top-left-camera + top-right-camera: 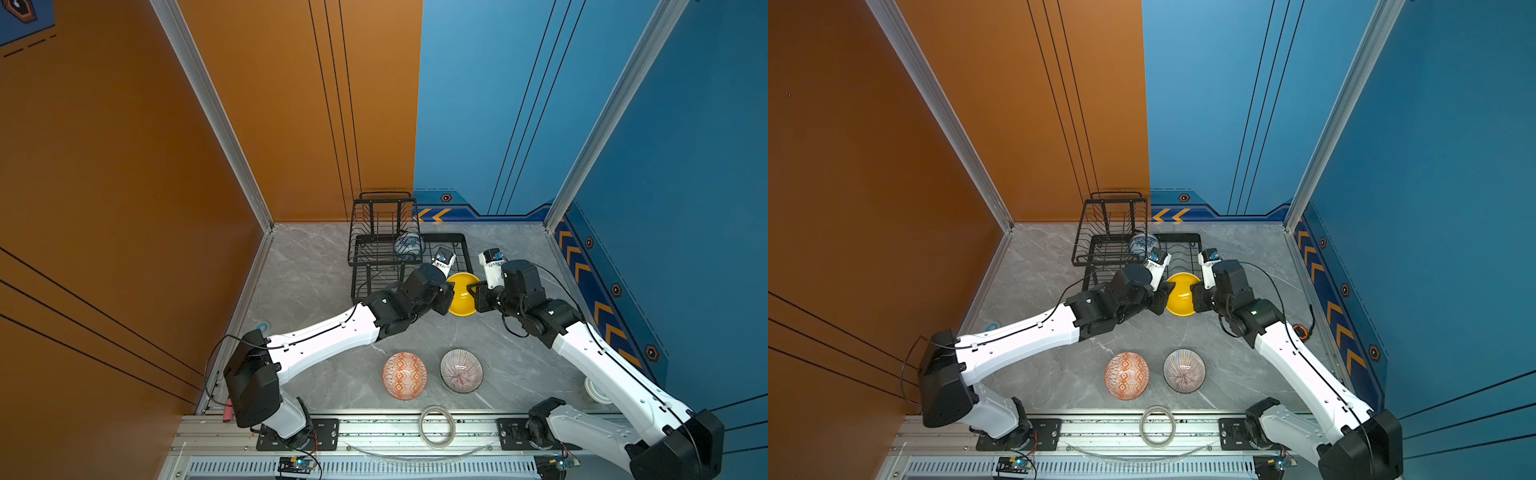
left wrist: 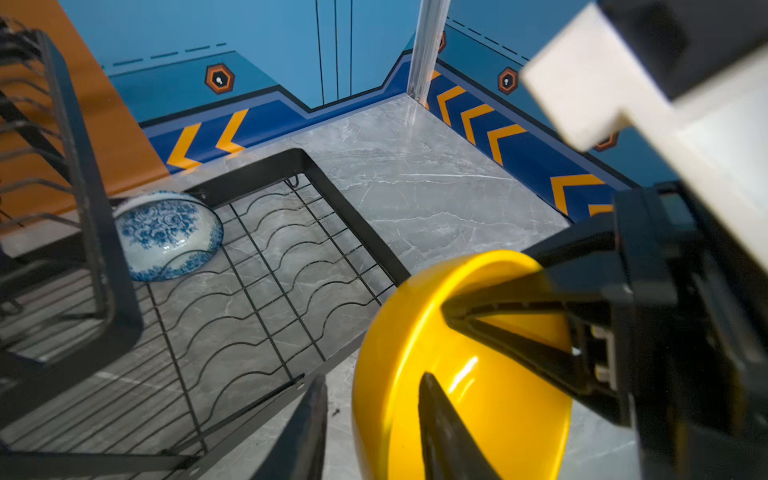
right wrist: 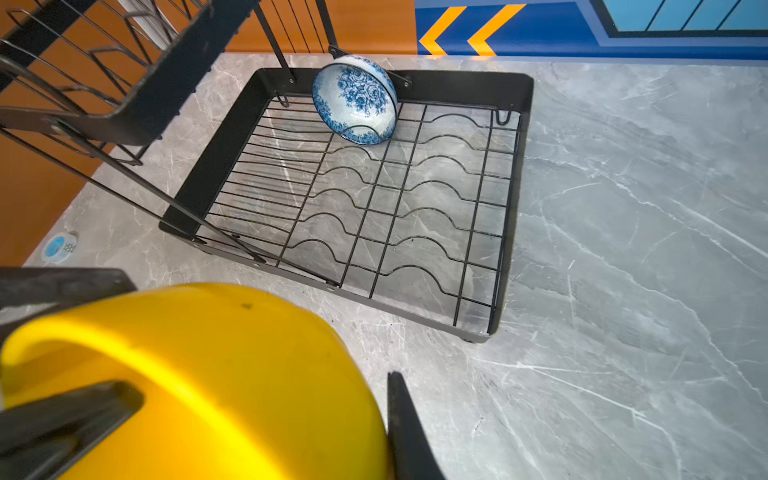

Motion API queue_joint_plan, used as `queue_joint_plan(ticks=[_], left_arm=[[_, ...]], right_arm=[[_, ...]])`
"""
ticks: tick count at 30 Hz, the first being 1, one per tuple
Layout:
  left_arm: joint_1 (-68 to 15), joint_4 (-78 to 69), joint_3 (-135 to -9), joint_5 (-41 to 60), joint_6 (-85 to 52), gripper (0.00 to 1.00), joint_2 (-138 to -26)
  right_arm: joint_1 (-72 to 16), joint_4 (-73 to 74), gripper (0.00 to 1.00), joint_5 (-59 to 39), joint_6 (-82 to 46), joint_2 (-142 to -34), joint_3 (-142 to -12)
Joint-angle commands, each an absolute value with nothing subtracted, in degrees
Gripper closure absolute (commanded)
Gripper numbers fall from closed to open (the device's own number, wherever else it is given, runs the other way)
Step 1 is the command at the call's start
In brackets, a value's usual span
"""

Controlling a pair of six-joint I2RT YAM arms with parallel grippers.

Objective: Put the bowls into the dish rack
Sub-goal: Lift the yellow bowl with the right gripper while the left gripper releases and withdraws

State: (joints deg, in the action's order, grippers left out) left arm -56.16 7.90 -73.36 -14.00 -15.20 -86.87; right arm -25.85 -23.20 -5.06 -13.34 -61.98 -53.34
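Though its rim is partly hidden on both sides, the yellow bowl [image 1: 462, 299] tilts mouth-upward just near of the dish rack [image 1: 466, 249]; it is held clear of the table [image 1: 311, 266]. The right gripper [image 1: 473, 289] pinches its right rim. The left gripper [image 1: 451, 287] has its jaws parted astride the left rim, gripping nothing.
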Motion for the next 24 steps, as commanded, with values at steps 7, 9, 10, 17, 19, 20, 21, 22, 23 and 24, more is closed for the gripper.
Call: queue_joint_plan(ticks=[7,9,10,17,19,20,21,22,23,24], left_arm=[[-51.8,13.5,-65.5,-7.4,-14.5,0.02,-76.1],[-51.3,14.7,-64.1,-6.8,-13.5,0.02,-74.1],[-51.1,15.2,-63.5,-6.9,-13.1,0.02,-73.2],[-50.4,16.6,-57.5,-8.0,-13.3,0.02,-67.3],[-50.5,17.1,-56.1,-8.7,-13.7,0.02,-65.8],[-50.4,17.5,-55.5,-9.1,-14.1,0.02,-65.1],[-50.4,18.0,-55.0,-9.2,-14.4,0.02,-64.5],[-50.2,18.6,-54.6,-9.3,-14.6,0.02,-63.9],[-50.1,19.2,-54.3,-9.5,-14.7,0.02,-63.4],[-50.1,19.4,-54.0,-9.6,-14.6,0.02,-63.0]], right_arm=[[-29.3,-22.3,1.0,2.8,-7.0,-59.7,-55.5],[-29.9,-22.2,1.0,4.2,-5.7,-59.3,-55.9],[-30.3,-22.1,1.0,5.0,-4.9,-59.0,-56.0],[-31.4,-17.3,1.0,9.3,2.3,-58.1,-55.1],[-31.5,-15.2,1.0,10.4,4.1,-58.3,-54.5],[-31.4,-13.5,1.0,11.0,5.1,-58.3,-54.1],[-31.4,-12.3,1.0,11.2,5.9,-58.4,-53.8],[-31.4,-11.0,1.0,11.1,6.9,-58.7,-53.6],[-31.3,-9.7,1.0,11.2,7.9,-59.1,-53.6],[-31.3,-8.5,1.0,11.2,8.9,-59.4,-53.6]])
